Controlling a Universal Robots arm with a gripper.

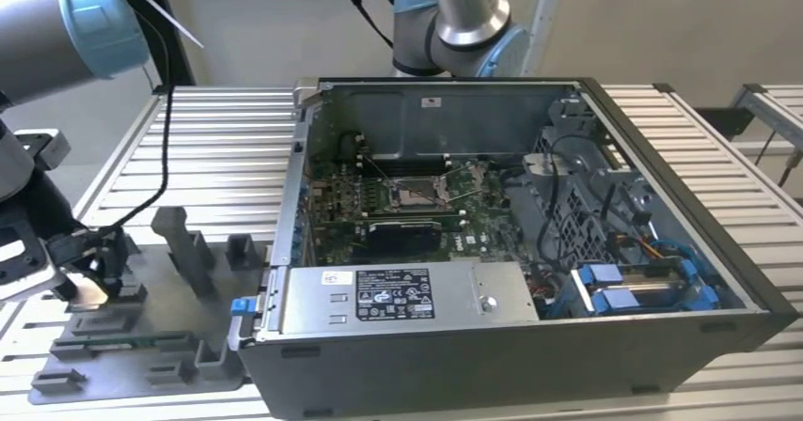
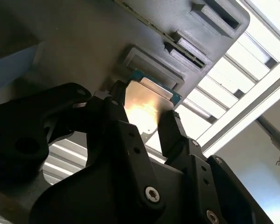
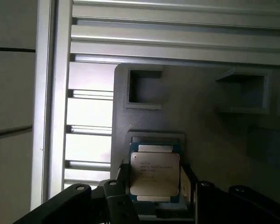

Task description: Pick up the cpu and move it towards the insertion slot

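**A:** Where is the cpu (image 3: 155,173) right now?

**B:** It's at the grey tray (image 1: 138,350) on the bench (image 1: 226,139), at the exterior view's left. That puts it well apart from the insertion slot (image 1: 415,193) inside the computer case (image 1: 502,355). In both wrist views it sits between the two fingers (image 2: 171,133) of the hand (image 2: 143,122), which looks clamped on two opposite edges. I can't tell whether it is clear of the tray.

**A:** How will it handle?

**B:** Light and stiff, I'd say, since it's a thin flat plate. The metal face looks smooth and shiny, so it would probably slip if pinched flat. The edges are the right place to hold it, as here. I'd judge the underside fragile, so it's best left untouched, with the cpu kept level and the squeeze gentle.

**A:** And the counts?

**B:** One cpu, one insertion slot, one tray, one computer case, and one hand with two fingers.
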